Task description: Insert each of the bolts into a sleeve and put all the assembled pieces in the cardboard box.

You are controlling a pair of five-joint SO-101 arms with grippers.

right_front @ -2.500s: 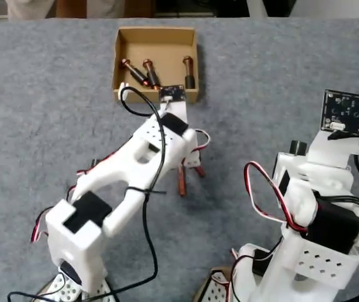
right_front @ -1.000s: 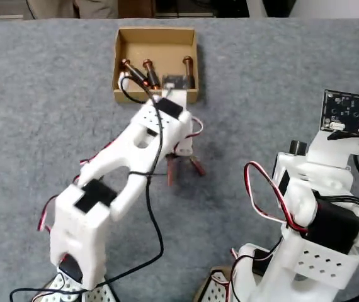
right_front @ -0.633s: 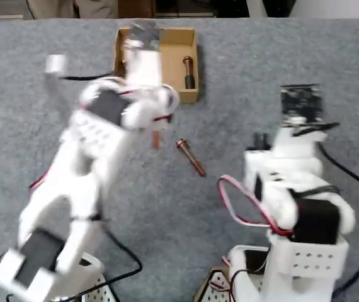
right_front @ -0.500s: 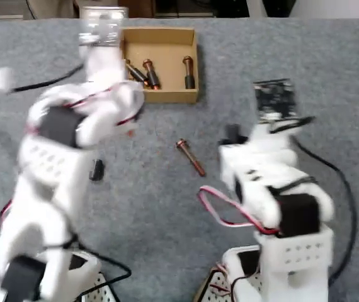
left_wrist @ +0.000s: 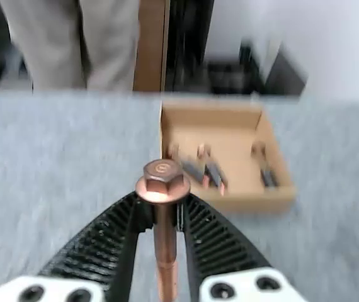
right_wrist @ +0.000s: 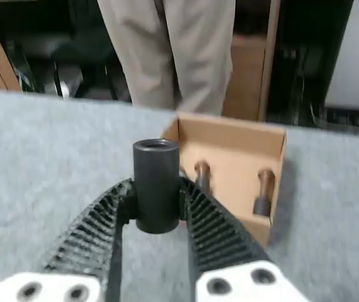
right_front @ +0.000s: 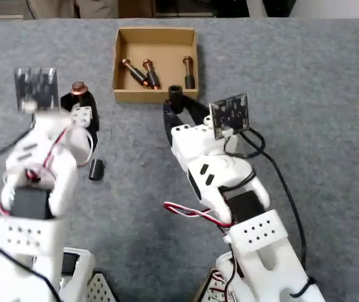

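Pinched in left gripper [left_wrist: 162, 211]: copper bolt [left_wrist: 162, 179], upright, head up. Clamped in right gripper [right_wrist: 157, 204]: black sleeve [right_wrist: 156, 170], upright, bore up, at 3 o'clock of the bolt in the high view, well apart. At 12 o'clock of the sleeve, just beside: cardboard box [right_front: 156, 95], three assembled pieces [right_front: 148, 74] inside. Spare sleeve [right_front: 96, 170] lying loose at 6 o'clock of the left gripper.

Right gripper [right_wrist: 156, 207]: ribbed black jaws clamped on either side of a sleeve; sleeve [right_wrist: 156, 182]: black cylinder, upright, open bore at top; cardboard box [right_wrist: 230, 128]: open-topped, beyond the sleeve, resting on the table; assembled pieces, three lying in the box; table [right_wrist: 34, 145]: grey, felt-like.
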